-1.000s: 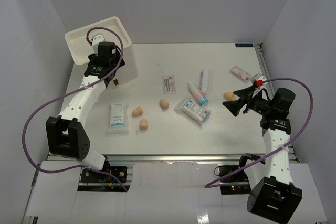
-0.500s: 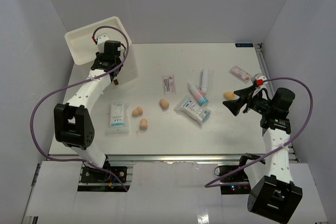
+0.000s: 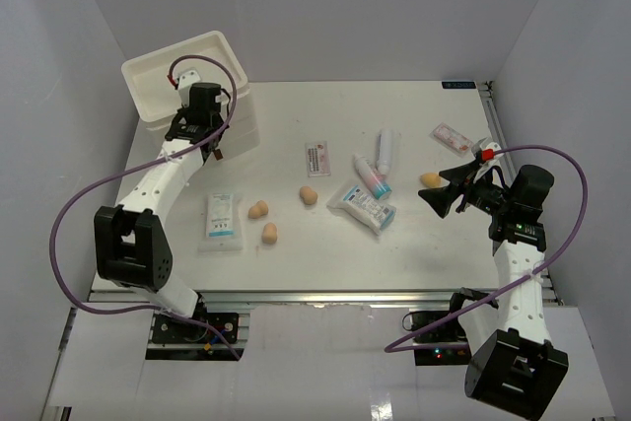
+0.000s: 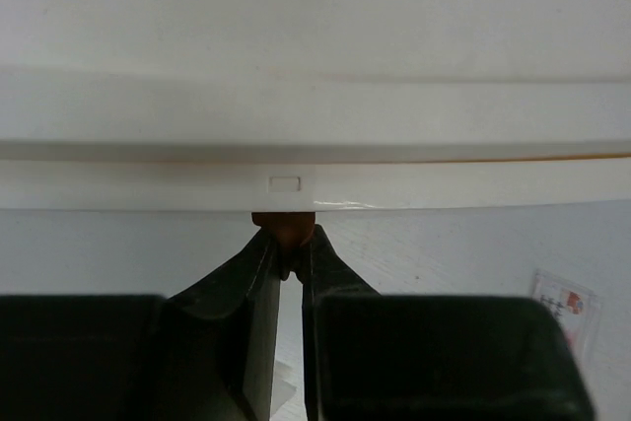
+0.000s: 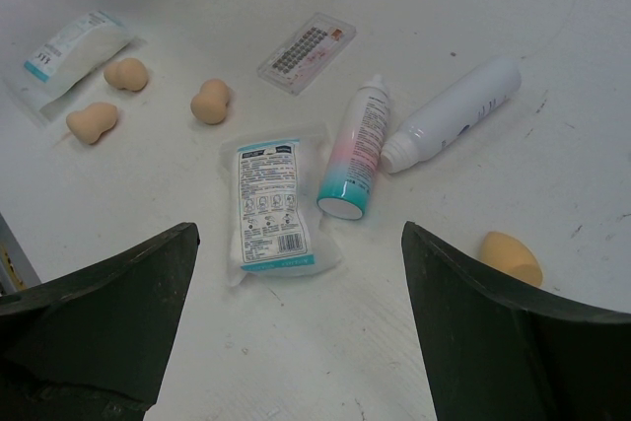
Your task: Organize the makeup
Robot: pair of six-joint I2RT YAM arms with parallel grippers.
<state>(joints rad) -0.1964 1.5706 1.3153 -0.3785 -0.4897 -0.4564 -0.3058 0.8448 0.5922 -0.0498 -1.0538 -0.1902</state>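
The makeup lies scattered on the white table. Tan sponges [image 3: 258,210] [image 3: 309,194] [image 3: 431,180] sit among a pink-and-teal tube [image 3: 372,176], a white tube [image 3: 385,150], two sachets [image 3: 221,219] [image 3: 362,206] and two pink-white packets [image 3: 318,158] [image 3: 453,137]. My left gripper [image 3: 216,151] is shut on the small brown tab [image 4: 284,227] at the front of the white drawer box [image 3: 244,125]. My right gripper [image 5: 296,244] hangs open above the table. The sachet [image 5: 268,199] and the pink-teal tube [image 5: 355,150] lie just ahead of it, and a sponge [image 5: 510,256] lies beside its right finger.
A white tray-like drawer [image 3: 187,74] sits tilted on top of the box at the back left. White walls close in the table on three sides. The purple cables of both arms loop beside the table.
My left gripper has closed on the brown tab, and its arm has shifted slightly at the box. The right arm and the makeup have not moved.
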